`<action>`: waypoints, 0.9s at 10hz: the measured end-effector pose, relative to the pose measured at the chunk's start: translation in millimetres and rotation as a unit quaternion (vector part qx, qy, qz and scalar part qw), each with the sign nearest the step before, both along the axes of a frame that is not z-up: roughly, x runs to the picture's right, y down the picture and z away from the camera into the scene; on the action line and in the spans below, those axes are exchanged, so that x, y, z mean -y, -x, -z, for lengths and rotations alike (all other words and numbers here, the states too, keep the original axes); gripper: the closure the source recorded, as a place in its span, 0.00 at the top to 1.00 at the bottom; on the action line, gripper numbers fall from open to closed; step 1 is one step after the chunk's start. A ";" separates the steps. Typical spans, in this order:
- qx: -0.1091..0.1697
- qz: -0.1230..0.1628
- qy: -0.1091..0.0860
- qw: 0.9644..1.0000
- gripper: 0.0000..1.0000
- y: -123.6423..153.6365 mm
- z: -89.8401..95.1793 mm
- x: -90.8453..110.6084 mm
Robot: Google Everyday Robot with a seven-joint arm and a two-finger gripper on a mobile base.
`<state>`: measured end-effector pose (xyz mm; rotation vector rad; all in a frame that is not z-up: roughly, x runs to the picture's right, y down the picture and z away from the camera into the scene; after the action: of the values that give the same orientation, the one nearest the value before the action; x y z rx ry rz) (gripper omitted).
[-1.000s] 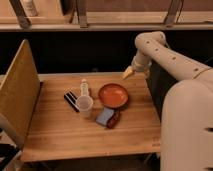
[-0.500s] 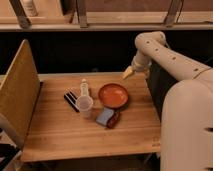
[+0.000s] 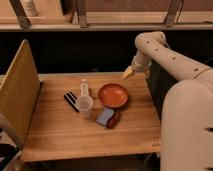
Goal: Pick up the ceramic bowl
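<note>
Arm bent over far right edge of worktop, tool pointing down-left, above and apart from ceramic bowl, tool open

- I could read no text, label, brand or number anywhere in my camera view.
- The gripper hung over the far right edge of the wooden table, just behind the ceramic bowl; I made out no marking on it.
</note>
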<state>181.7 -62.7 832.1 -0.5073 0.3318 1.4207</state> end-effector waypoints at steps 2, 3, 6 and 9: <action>0.000 0.000 0.000 1.000 0.80 0.0 0.0 0.0; 0.000 0.000 0.000 1.000 0.80 0.0 0.0 0.0; 0.000 0.000 0.000 1.000 0.80 0.0 0.0 0.0; 0.005 0.007 -0.007 1.000 0.80 1.8 -0.5 1.4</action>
<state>179.9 -64.1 832.6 -0.4992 0.3173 1.4060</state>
